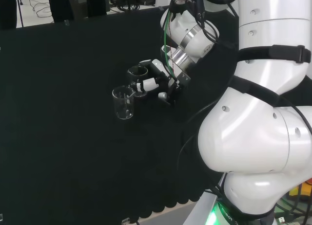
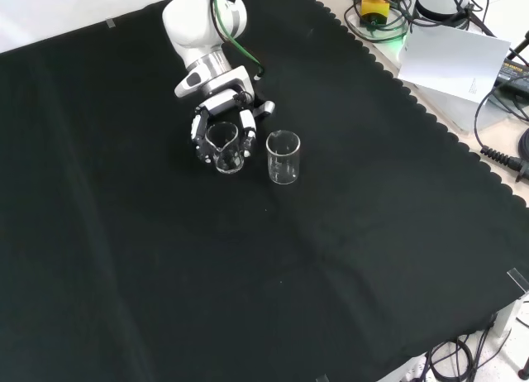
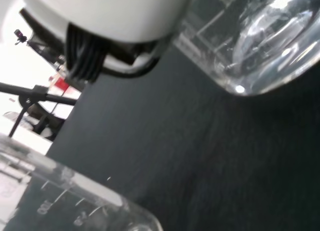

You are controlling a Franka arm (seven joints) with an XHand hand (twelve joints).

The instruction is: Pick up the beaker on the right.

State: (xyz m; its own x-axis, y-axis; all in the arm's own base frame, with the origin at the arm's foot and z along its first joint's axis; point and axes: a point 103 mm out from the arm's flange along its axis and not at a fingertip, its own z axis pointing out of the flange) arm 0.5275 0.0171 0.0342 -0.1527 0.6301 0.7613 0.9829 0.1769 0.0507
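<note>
At least one of two clear glass beakers stands on the black cloth. In the head view the right beaker (image 1: 138,82) sits inside the hand (image 1: 161,83), whose fingers curl round its wall. The front view shows this same beaker (image 2: 225,148) as the left one, with black and white fingers (image 2: 199,139) on both its sides and the hand (image 2: 225,109) above it. I cannot tell whether it rests on the cloth or is raised. The other beaker (image 1: 123,103) (image 2: 283,157) stands free, close beside it. In the wrist view both beakers show large, one (image 3: 260,41) near the palm, one (image 3: 60,196) farther off.
The arm's white links (image 1: 253,137) fill the right of the head view. In the front view the cloth's scalloped edge (image 2: 430,117) runs down the right, with a sheet of paper (image 2: 450,59) and cables (image 2: 504,150) beyond it.
</note>
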